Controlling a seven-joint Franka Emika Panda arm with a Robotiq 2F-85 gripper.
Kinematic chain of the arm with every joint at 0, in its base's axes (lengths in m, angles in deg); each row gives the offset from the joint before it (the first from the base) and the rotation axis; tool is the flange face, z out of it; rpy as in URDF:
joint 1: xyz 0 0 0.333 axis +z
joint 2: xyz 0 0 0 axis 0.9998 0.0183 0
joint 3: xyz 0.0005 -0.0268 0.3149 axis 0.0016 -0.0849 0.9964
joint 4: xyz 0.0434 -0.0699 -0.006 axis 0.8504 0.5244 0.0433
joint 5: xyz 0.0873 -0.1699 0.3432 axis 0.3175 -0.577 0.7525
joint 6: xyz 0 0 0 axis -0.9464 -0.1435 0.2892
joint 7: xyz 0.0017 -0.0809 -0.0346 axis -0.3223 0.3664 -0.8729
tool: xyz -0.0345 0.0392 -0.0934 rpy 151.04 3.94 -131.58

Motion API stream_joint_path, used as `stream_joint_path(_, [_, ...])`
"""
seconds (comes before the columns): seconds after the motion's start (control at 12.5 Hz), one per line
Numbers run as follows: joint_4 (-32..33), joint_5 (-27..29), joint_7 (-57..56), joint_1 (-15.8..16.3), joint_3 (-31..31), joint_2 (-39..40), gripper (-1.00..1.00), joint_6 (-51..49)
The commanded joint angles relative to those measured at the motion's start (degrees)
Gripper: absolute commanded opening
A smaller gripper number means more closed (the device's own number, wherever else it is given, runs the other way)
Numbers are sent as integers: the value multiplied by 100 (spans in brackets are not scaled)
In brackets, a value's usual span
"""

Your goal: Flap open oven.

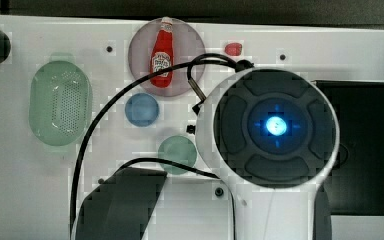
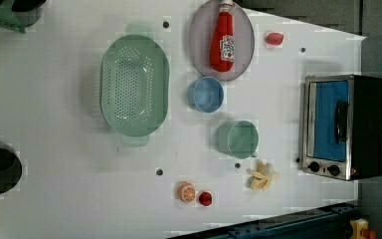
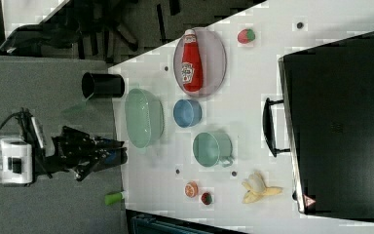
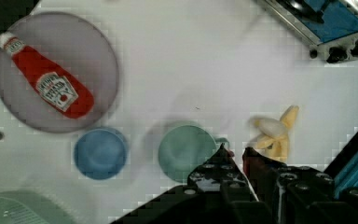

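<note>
1 oven [image 2: 343,127] sits at table [image 2: 54,149] edge.

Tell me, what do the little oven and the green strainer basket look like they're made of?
The oven: probably metal, with a matte black casing, shiny silver front trim and a blue-tinted glass door, judging by its sheen. The green colander: likely plastic, given its smooth, uniform pastel surface and neat rows of moulded holes.

White arm housing [image 1: 275,210] with round dark cap, glowing blue light at centre. Black cables [image 1: 87,145] looped alongside. Black gripper [image 4: 235,156], angular fingers [image 4: 214,170] studded with small screws, on white wrist block [image 3: 9,161].
</note>
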Motion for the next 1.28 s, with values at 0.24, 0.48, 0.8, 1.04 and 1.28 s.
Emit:
stream_joint_path(0.24, [447,-38,-1451,-118,-417,-101,-65,56])
stream_joint_path(0.48, [729,-40,-3243,-244,-837,-98,-65,361])
stream_joint_path(0.8, [1197,-41,-5297,-354,-1507,7,-65,1230])
stream_joint_path(1.04, [1412,-41,-6453,-368,-1926,330,-65,2052])
stream_joint_path(1.28, [1495,-41,-7349,-376,-2201,823,-65,2808])
